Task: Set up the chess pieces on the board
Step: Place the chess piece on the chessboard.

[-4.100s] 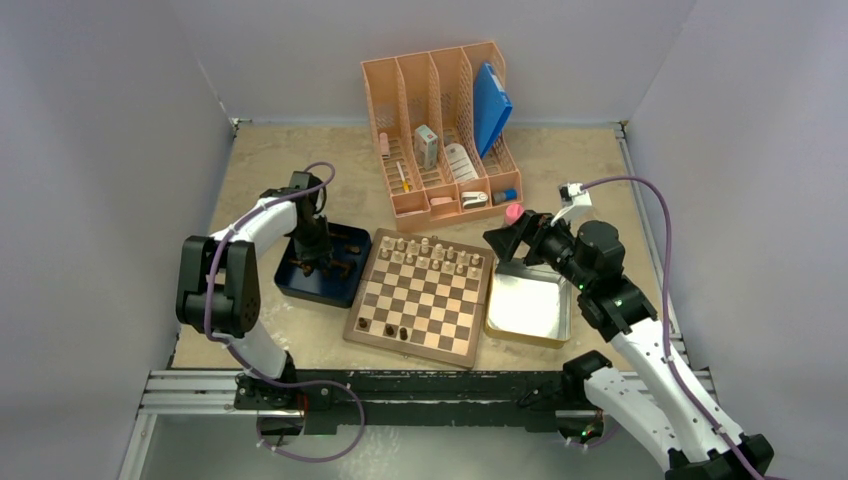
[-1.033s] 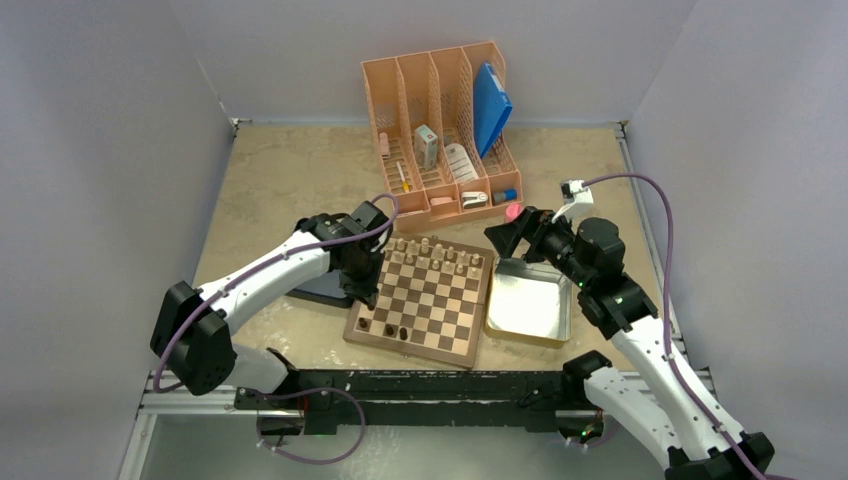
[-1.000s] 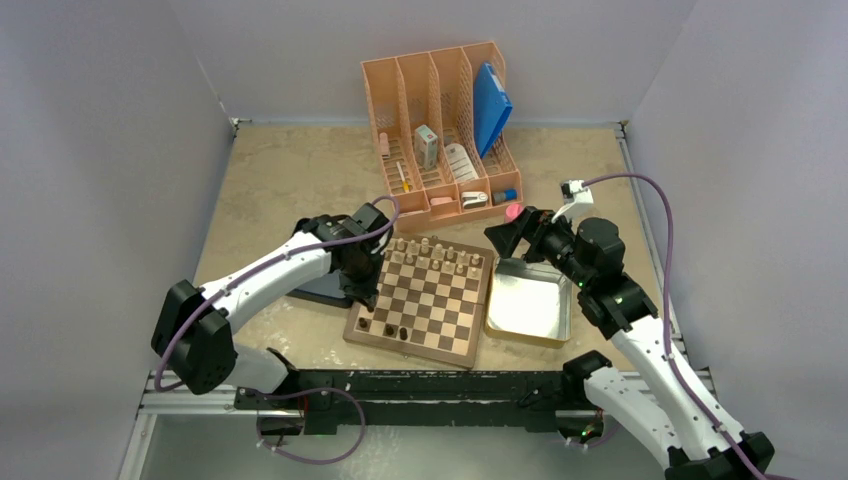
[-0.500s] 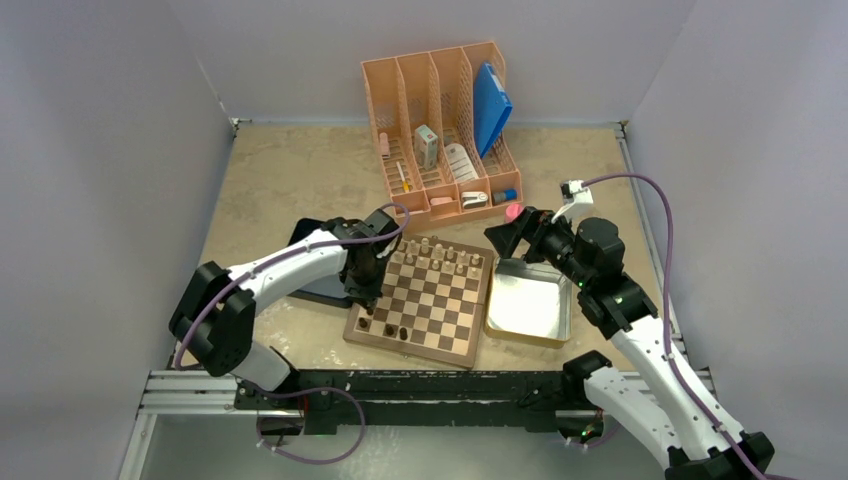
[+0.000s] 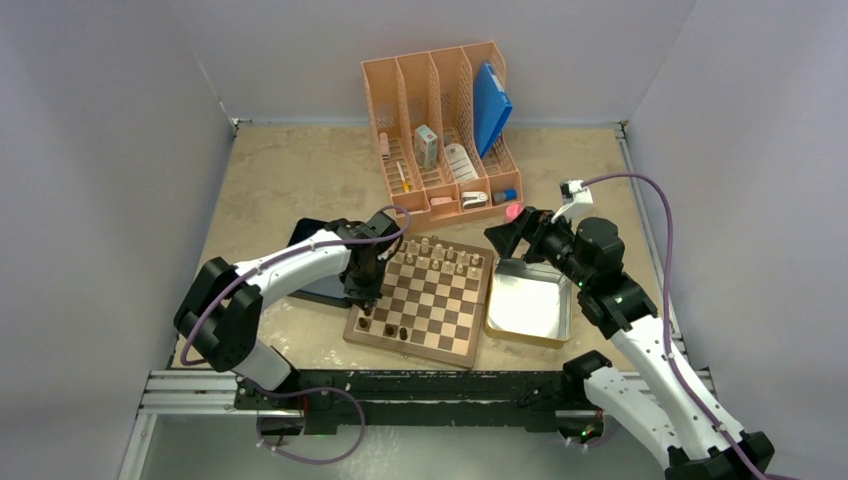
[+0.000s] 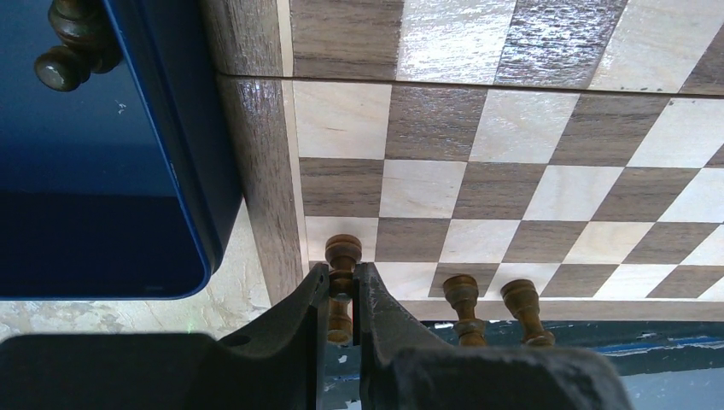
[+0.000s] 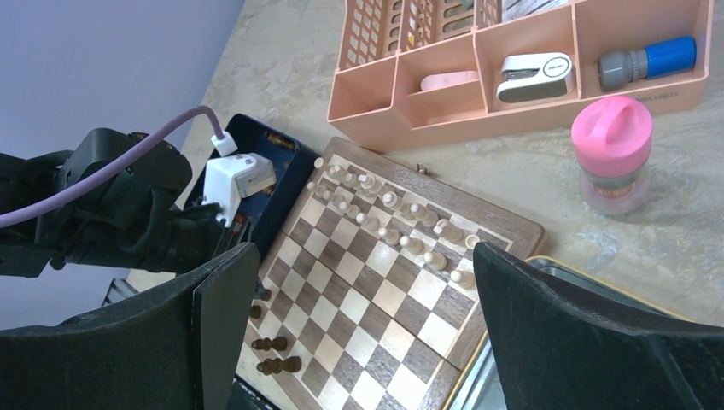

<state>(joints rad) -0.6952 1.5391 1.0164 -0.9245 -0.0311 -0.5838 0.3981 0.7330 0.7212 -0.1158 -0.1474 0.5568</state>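
Placing step: my left end effector [image 6: 341, 295] is pinched nearly shut on a dark chess piece [image 6: 343, 254] over the board [image 6: 260, 171], 7 o'clock corner, beside three placed pieces [image 6: 462, 301]. Next: release. The base is hidden by my fingers, so contact is unclear. Right end effector [image 5: 505, 238] is wide open and empty.

Plain pale lavender walls [image 5: 100, 150] enclose a mottled beige tabletop [image 5: 290, 170] under soft, even light.
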